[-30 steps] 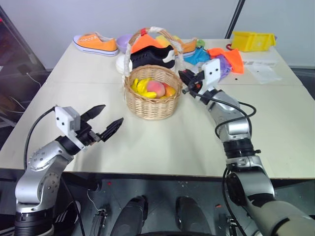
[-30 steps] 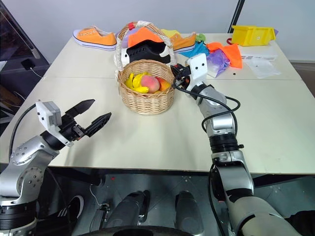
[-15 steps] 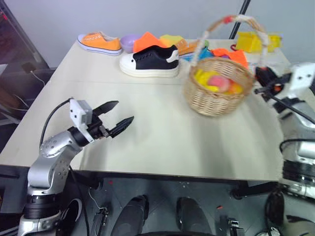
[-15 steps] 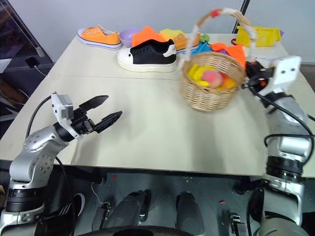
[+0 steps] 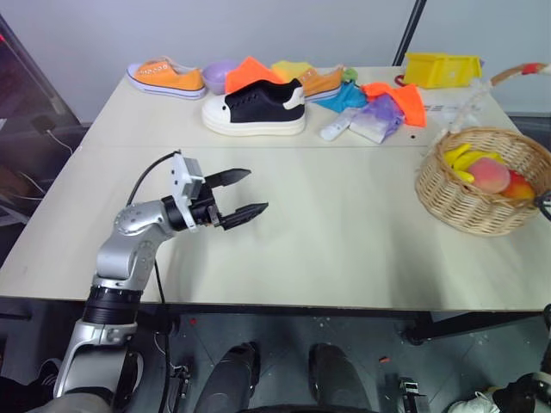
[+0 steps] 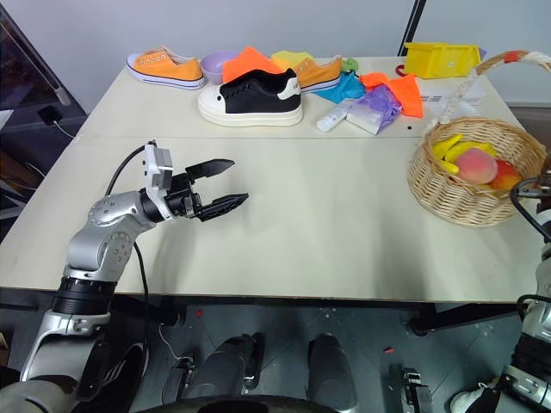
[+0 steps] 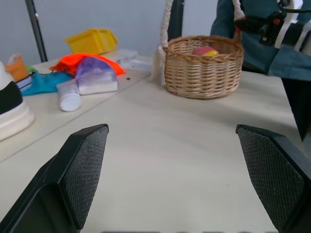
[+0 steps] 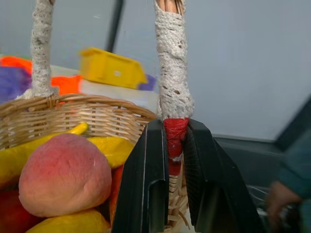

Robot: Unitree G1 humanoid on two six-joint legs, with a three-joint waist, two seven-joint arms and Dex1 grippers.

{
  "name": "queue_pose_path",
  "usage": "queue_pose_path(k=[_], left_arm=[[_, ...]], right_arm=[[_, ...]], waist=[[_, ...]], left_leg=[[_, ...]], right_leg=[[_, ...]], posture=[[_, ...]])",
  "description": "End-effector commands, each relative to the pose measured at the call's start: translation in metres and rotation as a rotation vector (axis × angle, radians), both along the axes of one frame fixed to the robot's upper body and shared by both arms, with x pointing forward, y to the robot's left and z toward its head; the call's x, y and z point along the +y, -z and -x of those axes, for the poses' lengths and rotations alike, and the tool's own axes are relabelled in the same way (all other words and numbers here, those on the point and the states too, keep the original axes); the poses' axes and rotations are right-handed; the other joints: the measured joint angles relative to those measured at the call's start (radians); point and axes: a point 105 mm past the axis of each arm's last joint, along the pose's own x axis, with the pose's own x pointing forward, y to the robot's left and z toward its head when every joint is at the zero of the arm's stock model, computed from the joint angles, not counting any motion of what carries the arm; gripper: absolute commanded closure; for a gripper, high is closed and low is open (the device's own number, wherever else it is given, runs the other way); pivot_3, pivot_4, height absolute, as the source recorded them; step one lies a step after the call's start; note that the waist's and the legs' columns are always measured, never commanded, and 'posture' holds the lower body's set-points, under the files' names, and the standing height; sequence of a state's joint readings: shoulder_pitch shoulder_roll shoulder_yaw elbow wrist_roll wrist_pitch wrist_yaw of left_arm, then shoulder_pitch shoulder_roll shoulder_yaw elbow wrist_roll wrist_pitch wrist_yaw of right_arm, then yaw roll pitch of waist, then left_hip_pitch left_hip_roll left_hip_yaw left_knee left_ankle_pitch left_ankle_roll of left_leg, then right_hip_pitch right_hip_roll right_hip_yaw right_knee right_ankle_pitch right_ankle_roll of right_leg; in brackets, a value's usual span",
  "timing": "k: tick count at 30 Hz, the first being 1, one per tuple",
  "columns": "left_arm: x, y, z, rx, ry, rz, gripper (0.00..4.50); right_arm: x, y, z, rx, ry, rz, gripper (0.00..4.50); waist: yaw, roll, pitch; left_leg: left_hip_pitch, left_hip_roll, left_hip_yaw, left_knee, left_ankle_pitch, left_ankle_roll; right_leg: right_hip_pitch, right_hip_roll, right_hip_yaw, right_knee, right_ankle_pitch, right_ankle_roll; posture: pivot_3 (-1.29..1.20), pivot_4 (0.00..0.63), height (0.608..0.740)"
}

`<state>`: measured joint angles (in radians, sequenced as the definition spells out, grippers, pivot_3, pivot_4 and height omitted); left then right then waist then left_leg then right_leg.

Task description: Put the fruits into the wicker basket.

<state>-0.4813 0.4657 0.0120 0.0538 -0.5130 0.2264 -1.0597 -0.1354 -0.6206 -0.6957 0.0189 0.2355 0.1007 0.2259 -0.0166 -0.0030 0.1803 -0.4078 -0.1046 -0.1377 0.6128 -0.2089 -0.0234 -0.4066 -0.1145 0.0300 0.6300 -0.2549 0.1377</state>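
Standing at the right edge of the worktop point(image 5: 344, 241), the wicker basket point(image 5: 473, 202) is seen with its tall arched handle point(image 5: 508, 73) rising toward the far right corner. Inside the wicker basket, a round pink-red peach point(image 5: 491, 174) is seen on top, a curved yellow banana point(image 5: 456, 159) lies against the rim on the side toward the worktop's middle, and a red-yellow fruit point(image 5: 519, 183) is partly visible beside the peach; further fruit beneath cannot be told apart. In the right wrist view, the right claw point(image 8: 175, 145) is closed tight on the red-wrapped foot of the handle, where the handle meets the rim, with one black finger point(image 8: 146, 184) on each side of it. The left claw point(image 5: 245, 194) is held above the bare left half of the worktop, pointing toward the wicker basket, well apart from it; its two fingers are spread wide and nothing is held between them. Along the far edge of the worktop are laid an orange sneaker point(image 5: 164, 77), a black-and-white shoe point(image 5: 254, 107), a second orange sneaker point(image 5: 320, 82), a purple bowl point(image 5: 219, 73), orange and purple cloths point(image 5: 387, 103), a white tube point(image 5: 331, 129) and a yellow plastic bin point(image 5: 443, 69). A person's sleeve point(image 7: 286, 51) is visible behind the wicker basket in the left wrist view.
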Motion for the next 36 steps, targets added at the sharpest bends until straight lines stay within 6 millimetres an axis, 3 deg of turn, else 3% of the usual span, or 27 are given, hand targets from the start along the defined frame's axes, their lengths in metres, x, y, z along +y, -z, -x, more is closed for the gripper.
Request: queue_pose_path(k=[1,4,13,17,23,30,32,36], left_arm=[[-0.003,-0.003,0.003,-0.039,0.042,-0.027,0.00],[-0.002,0.004,0.005,-0.032,0.050,-0.052,0.00],[0.002,0.004,0.004,-0.038,0.026,-0.049,0.00],[0.005,0.005,0.005,-0.037,0.005,-0.035,0.00],[0.017,0.009,0.003,-0.028,-0.076,-0.026,0.00],[0.048,0.018,-0.003,-0.018,-0.309,-0.030,0.00],[0.065,0.023,-0.005,-0.011,-0.433,-0.032,0.00],[0.102,0.021,-0.008,-0.006,-0.672,-0.010,0.00]], right_arm=[[0.006,-0.018,0.008,-0.081,0.021,0.031,4.49],[0.011,-0.012,0.005,-0.075,0.018,0.021,4.49],[0.020,-0.012,0.004,-0.088,-0.007,-0.019,0.07],[0.034,-0.012,0.022,-0.129,0.029,-0.019,0.02],[0.091,-0.002,0.049,-0.197,-0.027,-0.040,0.02],[0.202,0.034,0.009,-0.009,-0.640,-0.057,0.02],[0.229,0.043,-0.003,0.067,-0.845,-0.073,0.02],[0.256,0.054,-0.014,0.194,-1.112,-0.047,0.02]], waist=[[0.001,0.000,0.000],[0.002,0.000,0.000],[0.004,0.000,0.000],[0.006,0.000,0.000],[0.004,0.000,0.000],[0.000,0.001,-0.001],[0.001,0.001,-0.001],[0.006,0.000,0.000]], left_leg=[[0.000,0.000,0.000,0.000,0.000,0.000],[0.000,0.000,0.000,0.000,0.000,0.000],[0.000,0.000,-0.001,0.000,0.000,0.000],[0.000,0.000,-0.002,0.000,0.000,0.000],[0.000,0.000,-0.003,-0.001,0.000,0.000],[0.002,0.001,-0.002,-0.001,0.000,0.000],[0.001,0.001,-0.002,0.000,0.000,0.000],[0.001,0.001,-0.002,0.000,0.000,0.000]], right_leg=[[0.000,0.000,0.000,0.000,0.000,0.000],[0.000,0.000,0.000,0.000,0.000,0.000],[0.000,0.000,0.000,0.000,0.000,0.000],[0.000,0.000,0.000,0.000,0.000,0.000],[0.000,0.000,0.000,0.000,-0.001,0.001],[0.000,0.001,0.001,0.000,-0.001,0.000],[0.000,0.001,0.001,0.000,-0.001,0.000],[0.001,0.001,0.001,-0.001,-0.001,0.000]], posture=[[0.00,0.150,0.740],[0.00,0.150,0.740],[0.00,0.150,0.740],[0.00,0.150,0.740],[0.00,0.150,0.740],[0.00,0.150,0.740],[0.00,0.150,0.740],[0.00,0.150,0.740]])
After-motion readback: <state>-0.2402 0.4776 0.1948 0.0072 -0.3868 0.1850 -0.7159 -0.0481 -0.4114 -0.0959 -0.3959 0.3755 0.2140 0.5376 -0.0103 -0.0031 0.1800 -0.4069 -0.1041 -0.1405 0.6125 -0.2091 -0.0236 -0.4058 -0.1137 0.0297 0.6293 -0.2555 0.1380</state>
